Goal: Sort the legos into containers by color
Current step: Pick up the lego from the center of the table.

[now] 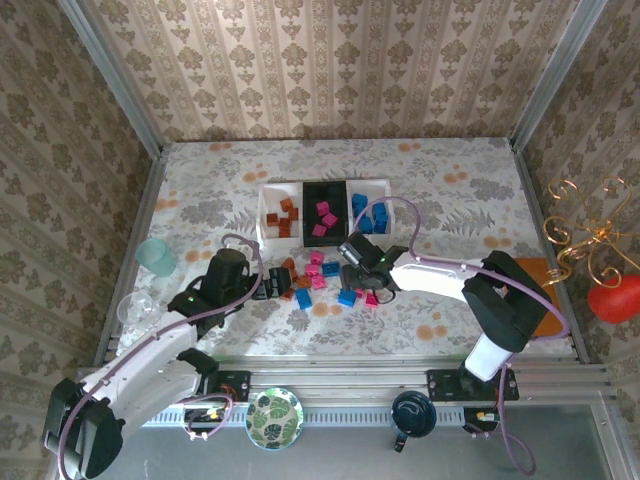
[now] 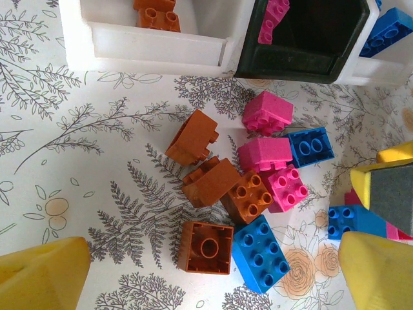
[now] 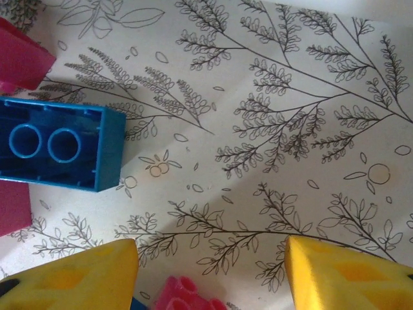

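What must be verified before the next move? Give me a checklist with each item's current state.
1. Left claw open above the loose legos: ok.
2. Right claw open, with a pink lego between its jaws at the view's lower edge; whether it is centred on the lego: cannot tell.
3. Colours kept apart, with orange-brown in the left white tray, pink in the black tray and blue in the right white tray: ok.
4. Room between the two claws: cannot tell; a right claw finger shows at the pile's edge in the left wrist view.
5. Table cleared of legos: not ok.
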You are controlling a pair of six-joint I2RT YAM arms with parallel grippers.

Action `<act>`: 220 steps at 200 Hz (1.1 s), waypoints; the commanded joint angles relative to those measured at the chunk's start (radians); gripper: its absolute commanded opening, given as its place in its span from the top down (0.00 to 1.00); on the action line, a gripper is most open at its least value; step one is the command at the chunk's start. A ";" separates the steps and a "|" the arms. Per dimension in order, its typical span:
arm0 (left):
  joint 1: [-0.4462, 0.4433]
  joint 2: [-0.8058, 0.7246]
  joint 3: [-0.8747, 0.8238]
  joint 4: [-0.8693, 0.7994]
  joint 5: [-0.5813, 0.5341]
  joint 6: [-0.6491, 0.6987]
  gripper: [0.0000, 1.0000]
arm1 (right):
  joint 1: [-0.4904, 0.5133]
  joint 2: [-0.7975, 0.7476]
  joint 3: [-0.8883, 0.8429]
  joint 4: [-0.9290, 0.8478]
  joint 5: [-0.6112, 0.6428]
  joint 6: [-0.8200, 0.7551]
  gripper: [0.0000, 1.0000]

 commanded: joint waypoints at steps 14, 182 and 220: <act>0.012 0.008 -0.023 0.027 0.009 -0.012 0.00 | 0.038 0.005 -0.031 -0.021 0.014 -0.008 0.37; 0.016 0.005 -0.037 0.034 0.014 -0.021 0.00 | 0.022 -0.122 -0.076 -0.121 0.131 -0.002 0.47; 0.016 0.004 -0.039 0.039 0.012 -0.026 0.00 | 0.018 -0.137 -0.061 -0.045 0.077 0.022 0.38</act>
